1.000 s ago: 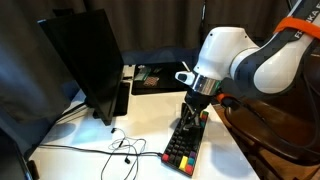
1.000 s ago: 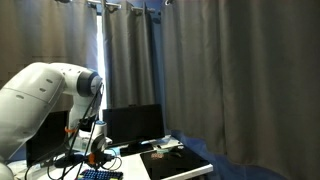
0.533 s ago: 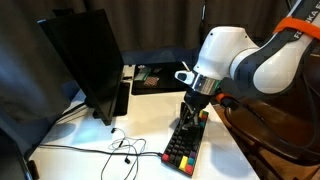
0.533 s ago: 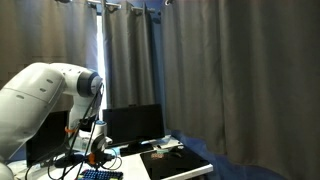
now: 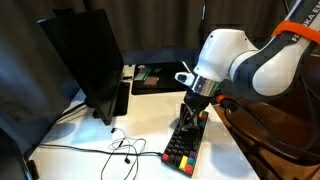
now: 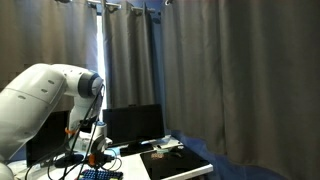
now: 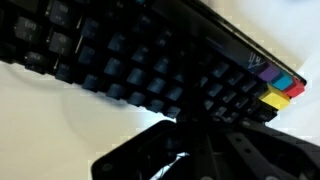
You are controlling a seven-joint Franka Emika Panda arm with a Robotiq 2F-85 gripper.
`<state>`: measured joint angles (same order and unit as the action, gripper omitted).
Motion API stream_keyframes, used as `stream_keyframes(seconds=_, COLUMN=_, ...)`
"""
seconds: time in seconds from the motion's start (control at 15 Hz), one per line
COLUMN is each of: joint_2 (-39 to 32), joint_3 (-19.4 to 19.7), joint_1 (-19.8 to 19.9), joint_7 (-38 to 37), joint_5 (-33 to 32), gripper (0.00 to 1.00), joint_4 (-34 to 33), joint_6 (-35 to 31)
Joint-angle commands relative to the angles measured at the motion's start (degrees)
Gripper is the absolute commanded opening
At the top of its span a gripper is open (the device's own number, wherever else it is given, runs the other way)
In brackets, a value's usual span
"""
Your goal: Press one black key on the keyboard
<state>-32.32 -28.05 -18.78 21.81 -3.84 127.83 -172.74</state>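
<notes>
The gripper (image 5: 193, 117), fingers drawn together, points down at the black keys of the keyboard (image 5: 182, 150) near the table's (image 5: 150, 118) front edge. We judge the press imminent or underway; contact is unclear.

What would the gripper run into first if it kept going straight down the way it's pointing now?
The keyboard: the gripper points down onto its black keys from very close. Whether it already touches one, I can't tell from these views.

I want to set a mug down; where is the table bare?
Bare white table lies between the monitor and the keyboard. It is crowded around the tool over the keyboard, and where the cables tangle near the front edge.
</notes>
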Motion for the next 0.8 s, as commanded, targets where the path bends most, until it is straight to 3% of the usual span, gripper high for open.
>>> stream_keyframes(seconds=0.0, joint_2=-1.9, joint_3=-0.1, joint_1=0.2, joint_7=-1.4, joint_5=-2.4, gripper=0.0, joint_4=-1.4, joint_6=-1.1)
stream_keyframes(seconds=0.73, joint_2=-2.5, joint_3=0.2, joint_1=0.0, joint_7=-1.5, joint_5=-2.6, gripper=0.0, joint_4=-2.0, joint_6=-1.4)
